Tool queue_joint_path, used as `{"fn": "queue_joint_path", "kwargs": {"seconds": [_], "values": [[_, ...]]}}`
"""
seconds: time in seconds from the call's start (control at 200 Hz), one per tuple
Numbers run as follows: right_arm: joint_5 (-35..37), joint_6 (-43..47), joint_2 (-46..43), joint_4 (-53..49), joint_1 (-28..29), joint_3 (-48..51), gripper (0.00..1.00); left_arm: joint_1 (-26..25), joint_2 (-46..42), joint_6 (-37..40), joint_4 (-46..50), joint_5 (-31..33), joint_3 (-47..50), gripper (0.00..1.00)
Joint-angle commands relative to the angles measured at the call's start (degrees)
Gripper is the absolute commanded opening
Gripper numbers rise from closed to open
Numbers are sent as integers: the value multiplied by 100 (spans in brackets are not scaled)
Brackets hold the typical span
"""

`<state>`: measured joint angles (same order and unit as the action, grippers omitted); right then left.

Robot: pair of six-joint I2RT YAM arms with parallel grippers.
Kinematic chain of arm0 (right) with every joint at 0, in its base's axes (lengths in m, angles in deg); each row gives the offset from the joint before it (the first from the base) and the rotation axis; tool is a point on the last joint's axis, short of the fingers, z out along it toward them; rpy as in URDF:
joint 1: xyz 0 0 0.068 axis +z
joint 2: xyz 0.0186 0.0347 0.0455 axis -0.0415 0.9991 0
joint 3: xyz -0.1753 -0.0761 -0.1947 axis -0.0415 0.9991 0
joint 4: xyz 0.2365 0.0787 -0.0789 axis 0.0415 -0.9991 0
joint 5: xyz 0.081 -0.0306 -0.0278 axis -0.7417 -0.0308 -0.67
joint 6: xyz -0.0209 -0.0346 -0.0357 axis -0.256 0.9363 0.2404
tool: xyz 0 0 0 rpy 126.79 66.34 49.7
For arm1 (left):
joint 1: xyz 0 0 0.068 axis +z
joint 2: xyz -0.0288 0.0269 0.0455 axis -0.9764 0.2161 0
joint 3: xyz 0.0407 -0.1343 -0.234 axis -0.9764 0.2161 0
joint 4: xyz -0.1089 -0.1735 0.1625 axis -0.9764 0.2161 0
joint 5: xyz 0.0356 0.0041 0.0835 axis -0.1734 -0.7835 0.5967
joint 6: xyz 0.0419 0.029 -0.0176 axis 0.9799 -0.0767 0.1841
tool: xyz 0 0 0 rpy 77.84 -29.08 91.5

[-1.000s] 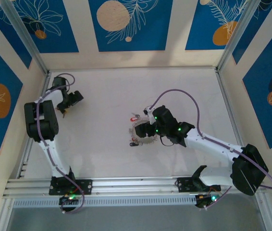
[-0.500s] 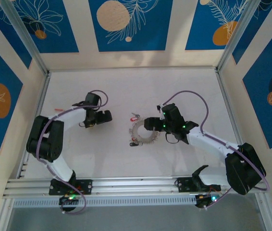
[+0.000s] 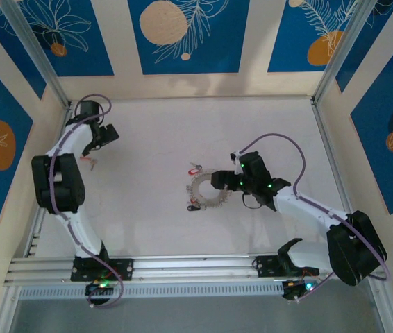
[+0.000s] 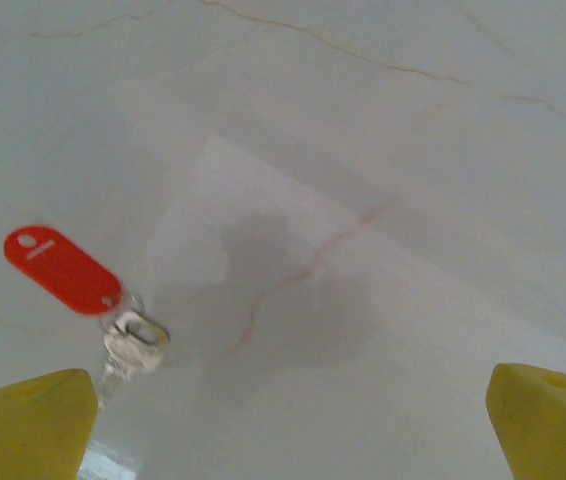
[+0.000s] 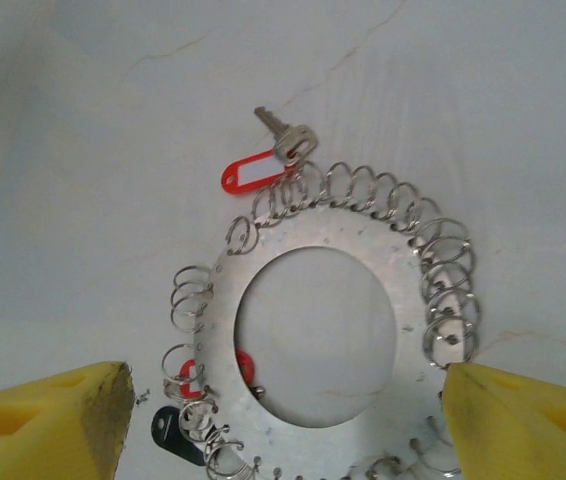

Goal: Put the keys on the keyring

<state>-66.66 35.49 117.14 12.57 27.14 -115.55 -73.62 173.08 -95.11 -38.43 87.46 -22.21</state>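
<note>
Counting from above, one flat grey metal keyring [image 3: 206, 191] edged with small wire loops is lying near the middle of the white desk [image 3: 148, 215], and three small silvery keys with red plastic tags are showing. One red-tagged key [image 3: 195, 168] is resting at the ring's far edge. A second [image 3: 193, 205] is sitting at its near-left edge. A third [image 3: 87, 161] is lying loose well apart on the left, just beside the left arm. In the right wrist view the keyring [image 5: 318, 230] is being cut off at the bottom. The far key [image 5: 263, 170] is touching the loops, though whether it is threaded is hard to make out. The near one [image 5: 244, 368] is peeking only partly from under the plate, beside a small black tag [image 5: 173, 425]. The right end effector [image 5: 283, 420] is standing released, its yellow pads [image 5: 43, 415] wide on either side of the ring and gripping nothing. The left end effector [image 4: 288, 425] is likewise spread fully and empty, hovering over the loose key [image 4: 73, 280]. Compared with half a second ago, the left end effector [image 3: 105, 136] has been swinging away from the desk's middle back to the far-left corner. The right end effector [image 3: 219, 182] has been shifting a little to the right, while the ring and the keys are keeping their places.
</note>
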Motion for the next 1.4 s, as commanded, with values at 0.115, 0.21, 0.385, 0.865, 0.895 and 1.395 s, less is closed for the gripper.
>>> {"fn": "queue_joint_path", "kwargs": {"seconds": [0.115, 0.21, 0.385, 0.865, 0.895, 1.395], "values": [[-284, 596, -112, -708, -262, -704, 82, 357, 845, 6, 409, 591, -441, 100], [-326, 562, -42, -667, -262, -768, 82, 511, 1089, -134, 374, 140, -439, 100], [-366, 392, 232, -533, -164, -886, 82, 489, 1035, -113, -32, -408, 31, 100], [-143, 173, 638, -361, 240, -1253, 81, 147, 789, -214, -239, -1058, 761, 68], [-114, 156, 624, -350, 259, -1233, 81, 153, 789, -206, -234, -1048, 762, 61], [74, -203, 640, 38, 414, -1032, 81, -391, 314, -32, -435, -1151, 1454, 25]]}}
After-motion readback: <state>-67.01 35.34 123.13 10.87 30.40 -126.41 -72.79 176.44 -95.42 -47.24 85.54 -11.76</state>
